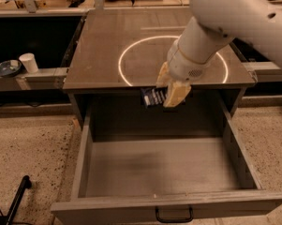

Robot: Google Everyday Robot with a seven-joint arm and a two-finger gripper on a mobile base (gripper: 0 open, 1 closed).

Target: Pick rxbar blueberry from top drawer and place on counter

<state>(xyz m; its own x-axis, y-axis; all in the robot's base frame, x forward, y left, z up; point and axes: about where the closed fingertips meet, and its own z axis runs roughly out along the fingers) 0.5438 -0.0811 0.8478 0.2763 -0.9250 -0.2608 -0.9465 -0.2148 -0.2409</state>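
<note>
My gripper [165, 92] is shut on the rxbar blueberry [152, 97], a dark bar with white print. It holds the bar in the air at about the height of the counter's front edge, above the back of the open top drawer [164, 168]. The drawer is pulled out, with a black handle [174, 215] on its front, and its inside looks empty. The counter [103, 55] with the white circle [131, 50] lies just behind the gripper. My white arm covers the right part of the counter.
A low shelf at the left holds a white cup [29, 63] and a dark dish [7, 68]. A black object [18, 196] lies on the speckled floor at the lower left. Cluttered benches run along the back.
</note>
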